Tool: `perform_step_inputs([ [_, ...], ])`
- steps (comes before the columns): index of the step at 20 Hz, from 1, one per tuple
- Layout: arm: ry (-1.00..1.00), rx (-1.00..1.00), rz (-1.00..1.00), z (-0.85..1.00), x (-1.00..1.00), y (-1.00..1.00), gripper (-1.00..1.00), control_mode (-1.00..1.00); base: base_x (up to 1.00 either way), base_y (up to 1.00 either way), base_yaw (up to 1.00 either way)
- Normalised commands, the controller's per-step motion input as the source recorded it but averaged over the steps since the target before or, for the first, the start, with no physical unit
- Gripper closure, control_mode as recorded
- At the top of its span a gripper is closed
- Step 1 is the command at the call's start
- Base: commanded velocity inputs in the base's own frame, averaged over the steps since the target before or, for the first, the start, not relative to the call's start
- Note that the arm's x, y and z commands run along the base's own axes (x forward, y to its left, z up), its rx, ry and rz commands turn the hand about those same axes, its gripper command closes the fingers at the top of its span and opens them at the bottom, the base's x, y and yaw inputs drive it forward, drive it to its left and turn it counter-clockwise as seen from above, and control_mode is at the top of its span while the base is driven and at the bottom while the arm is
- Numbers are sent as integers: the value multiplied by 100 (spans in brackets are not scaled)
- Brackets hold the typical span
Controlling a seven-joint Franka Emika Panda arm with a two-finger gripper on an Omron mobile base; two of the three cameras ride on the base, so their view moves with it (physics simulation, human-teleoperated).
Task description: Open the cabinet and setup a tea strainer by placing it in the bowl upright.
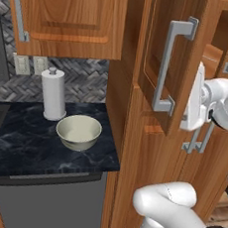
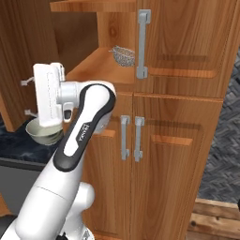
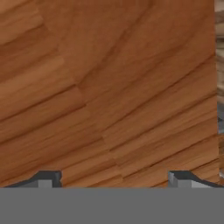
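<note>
The claw point(image 3: 113, 179) is wide open and holds nothing, close against the swung-out cabinet door point(image 1: 168, 47). The tea strainer point(image 2: 123, 55) sits on the shelf inside, above the claw; its handle is too small to tell. The bowl point(image 1: 79, 131) sits upright below.

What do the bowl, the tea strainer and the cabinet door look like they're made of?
The bowl: probably glazed ceramic, pale cream with a smooth rim.
The tea strainer: apparently metal wire mesh, silvery and see-through.
The cabinet door: wood or wood veneer, warm brown with visible grain; its bar handle looks like brushed grey metal.
</note>
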Motion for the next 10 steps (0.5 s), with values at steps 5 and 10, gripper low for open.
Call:
perform_step_inputs([
  [5, -9, -14, 0, -3, 0, -22, -100, -100, 0, 0, 0],
  [10, -12, -26, -5, -34, 22, -51, -100, -100, 0, 0, 0],
])
